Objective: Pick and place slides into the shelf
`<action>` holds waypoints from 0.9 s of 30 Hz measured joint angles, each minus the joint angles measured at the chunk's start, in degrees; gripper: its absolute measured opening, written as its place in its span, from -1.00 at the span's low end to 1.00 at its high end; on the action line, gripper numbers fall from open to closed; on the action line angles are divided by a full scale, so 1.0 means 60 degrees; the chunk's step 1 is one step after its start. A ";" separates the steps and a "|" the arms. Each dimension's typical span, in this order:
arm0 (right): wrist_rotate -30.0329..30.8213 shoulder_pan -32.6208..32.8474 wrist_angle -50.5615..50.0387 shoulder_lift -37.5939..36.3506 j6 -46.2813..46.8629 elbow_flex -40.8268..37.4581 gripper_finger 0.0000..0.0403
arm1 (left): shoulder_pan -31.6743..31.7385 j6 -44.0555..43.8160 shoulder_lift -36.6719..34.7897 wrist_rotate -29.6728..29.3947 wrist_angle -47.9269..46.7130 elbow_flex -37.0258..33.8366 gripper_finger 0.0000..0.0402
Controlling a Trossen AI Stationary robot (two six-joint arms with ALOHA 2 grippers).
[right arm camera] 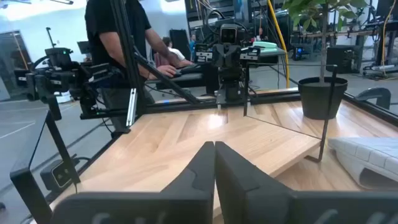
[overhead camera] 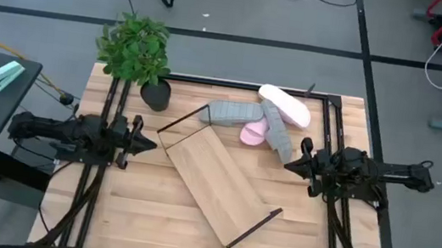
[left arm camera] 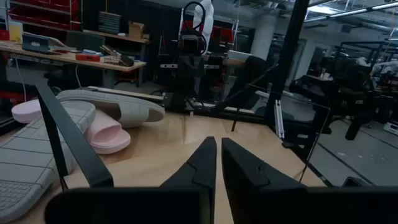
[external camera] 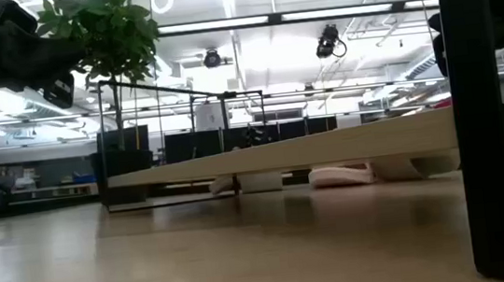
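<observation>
Four slides lie in a loose pile at the table's far right. One grey slide (overhead camera: 231,112) lies on its side and the other grey slide (overhead camera: 276,131) leans across a pink slide (overhead camera: 254,133). The second pink slide (overhead camera: 285,105) lies behind them. The shelf (overhead camera: 218,182), a light-wood board with black frame ends, lies diagonally at mid-table. My left gripper (overhead camera: 150,143) hovers shut off the shelf's left corner. My right gripper (overhead camera: 293,163) hovers shut just near of the slides. The left wrist view shows the slides (left arm camera: 118,107) beyond my shut fingers (left arm camera: 217,152).
A potted plant (overhead camera: 138,49) stands at the far left corner, its dark pot (overhead camera: 155,94) close to the shelf's far frame end (overhead camera: 180,119). Bare tabletop (overhead camera: 150,209) lies near of the shelf. A person (right arm camera: 118,50) stands beyond the table's left side.
</observation>
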 joint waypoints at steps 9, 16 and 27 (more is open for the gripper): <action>0.0000 0.0002 -0.0001 0.0000 0.0000 0.0001 -0.91 | 0.0004 0.0000 0.0000 0.0000 0.0000 0.0003 -0.81; 0.0000 0.0001 -0.0002 0.0000 0.0000 0.0001 -0.91 | 0.0000 0.0000 -0.0003 0.0000 0.0000 0.0003 -0.83; 0.0000 -0.0001 -0.0004 -0.0004 0.0000 0.0001 -0.91 | 0.0002 0.0000 -0.0003 0.0000 0.0000 0.0000 -0.83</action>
